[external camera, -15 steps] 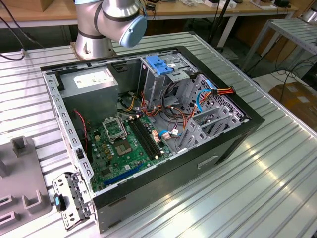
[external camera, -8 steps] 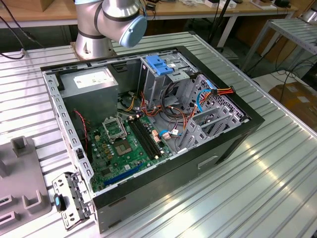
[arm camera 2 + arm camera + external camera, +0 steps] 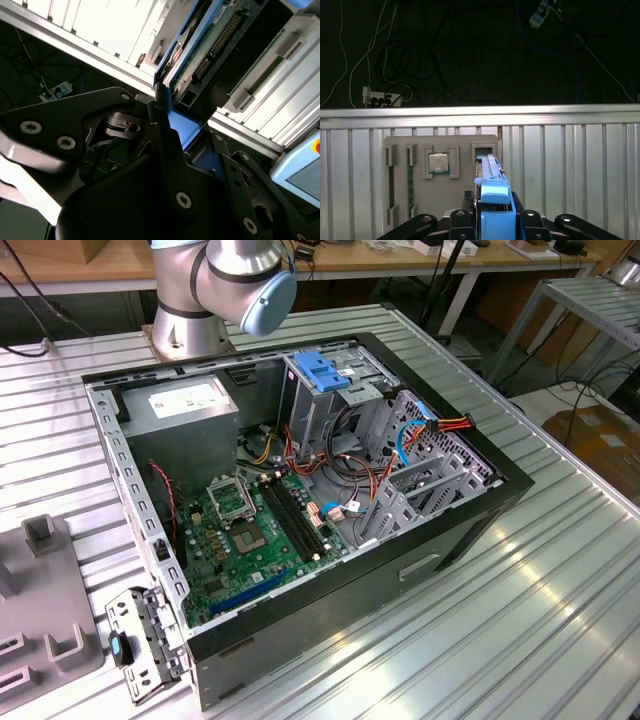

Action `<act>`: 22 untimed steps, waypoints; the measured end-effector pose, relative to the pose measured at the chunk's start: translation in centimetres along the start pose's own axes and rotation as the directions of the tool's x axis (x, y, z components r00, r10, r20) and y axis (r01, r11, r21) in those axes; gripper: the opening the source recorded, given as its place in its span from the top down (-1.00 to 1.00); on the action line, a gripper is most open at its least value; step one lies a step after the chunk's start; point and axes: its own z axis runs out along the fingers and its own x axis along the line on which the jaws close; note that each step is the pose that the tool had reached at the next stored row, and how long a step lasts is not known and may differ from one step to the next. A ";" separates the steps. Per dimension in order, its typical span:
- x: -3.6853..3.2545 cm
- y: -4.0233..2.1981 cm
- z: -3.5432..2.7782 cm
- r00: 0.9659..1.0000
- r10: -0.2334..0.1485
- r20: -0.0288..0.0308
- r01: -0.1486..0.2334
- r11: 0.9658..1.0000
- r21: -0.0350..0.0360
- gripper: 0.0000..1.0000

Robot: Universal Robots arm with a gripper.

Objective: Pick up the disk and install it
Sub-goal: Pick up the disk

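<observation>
Pinching the disk (image 3: 492,192) on edge across its blue-railed sides, the gripper's (image 3: 494,220) fingers (image 3: 167,150) press against it above the grey tray (image 3: 465,142). That tray holds a processor chip (image 3: 439,163) and memory sticks (image 3: 410,177) in separate recesses. In the exterior view, the open computer case (image 3: 330,610) contains a motherboard (image 3: 250,530), power supply (image 3: 185,415) and drive cage (image 3: 305,415). Ribbed table (image 3: 580,170) spreads flat around the tray to its edge rail. The disk's long axis runs from the fingers toward the tray's narrow slot (image 3: 484,149).
</observation>
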 end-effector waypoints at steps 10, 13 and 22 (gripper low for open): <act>0.00 0.01 -0.87 1.000 0.000 -0.001 0.000 1.000 0.000 0.25; 0.00 0.01 -1.16 1.000 0.000 -0.001 0.000 1.000 0.000 0.25; 0.00 0.02 -2.28 1.000 0.000 -0.002 0.000 1.000 0.000 0.25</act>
